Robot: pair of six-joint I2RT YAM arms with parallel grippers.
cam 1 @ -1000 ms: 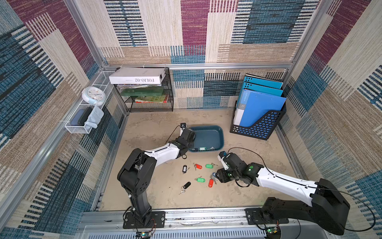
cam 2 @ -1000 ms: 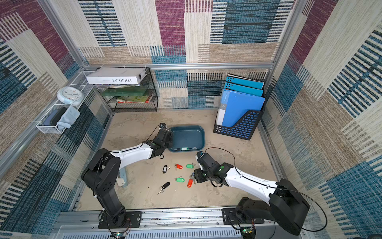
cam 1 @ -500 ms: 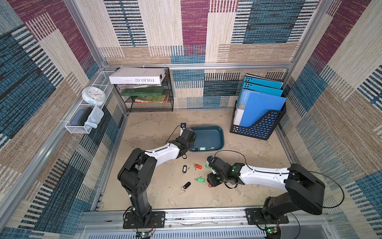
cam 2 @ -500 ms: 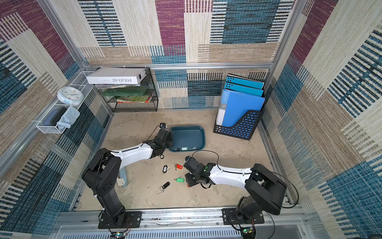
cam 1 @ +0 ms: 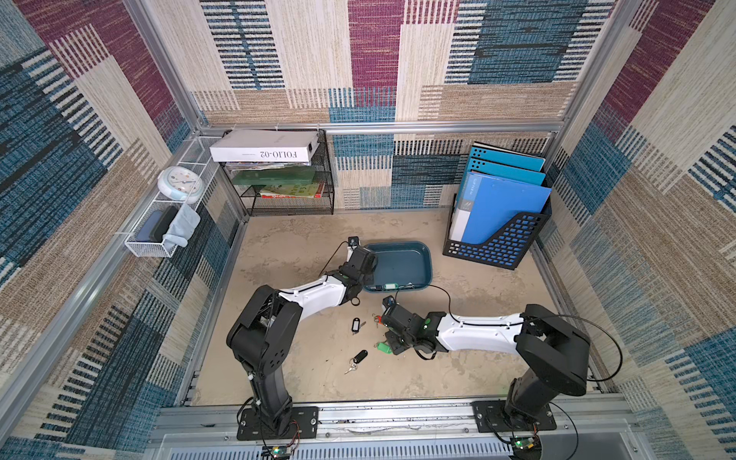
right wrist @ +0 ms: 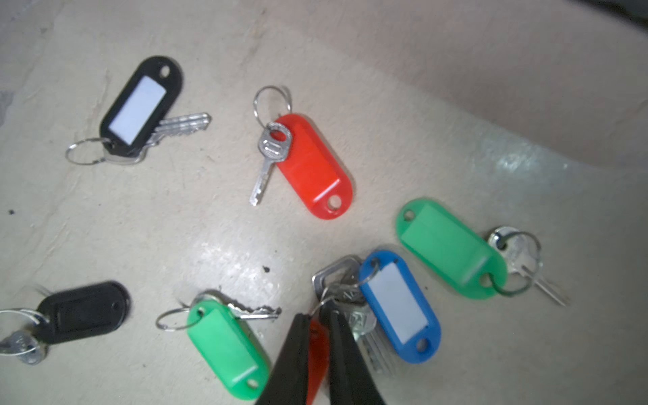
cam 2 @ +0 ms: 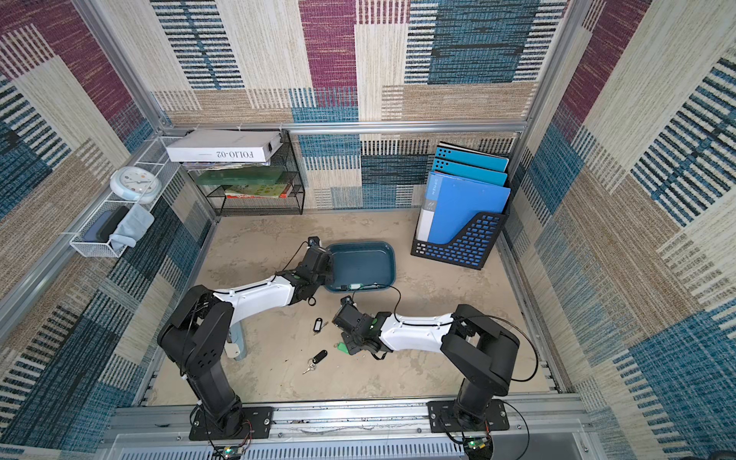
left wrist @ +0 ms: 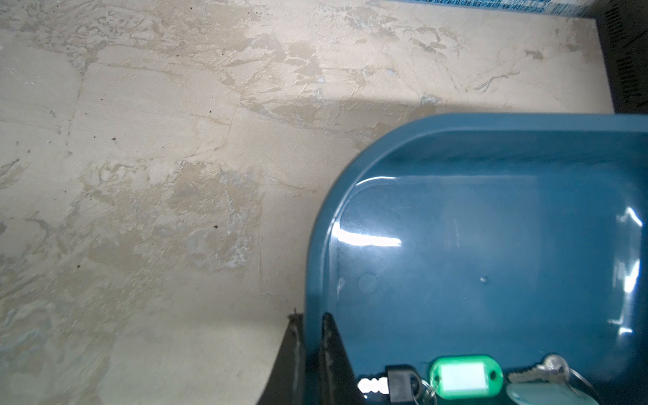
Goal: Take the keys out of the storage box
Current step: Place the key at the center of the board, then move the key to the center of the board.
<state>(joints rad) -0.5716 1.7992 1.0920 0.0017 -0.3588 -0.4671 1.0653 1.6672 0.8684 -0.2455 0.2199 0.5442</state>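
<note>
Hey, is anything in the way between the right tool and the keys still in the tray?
Only the tray's near wall. The green-tagged key and its neighbours lie against its inside; the right tool, shut on a red tag, is just outside. The left tool clamps the rim beside them, not across the path.

White arms [cam 1: 314, 292], black joints [cam 1: 263, 330]

Mock office in a robot cell (carpet-clad walls [cam 1: 374, 47]): file holder [cam 1: 498, 249], mesh shelf [cam 1: 292, 208], 1 clock [cam 1: 180, 187].
</note>
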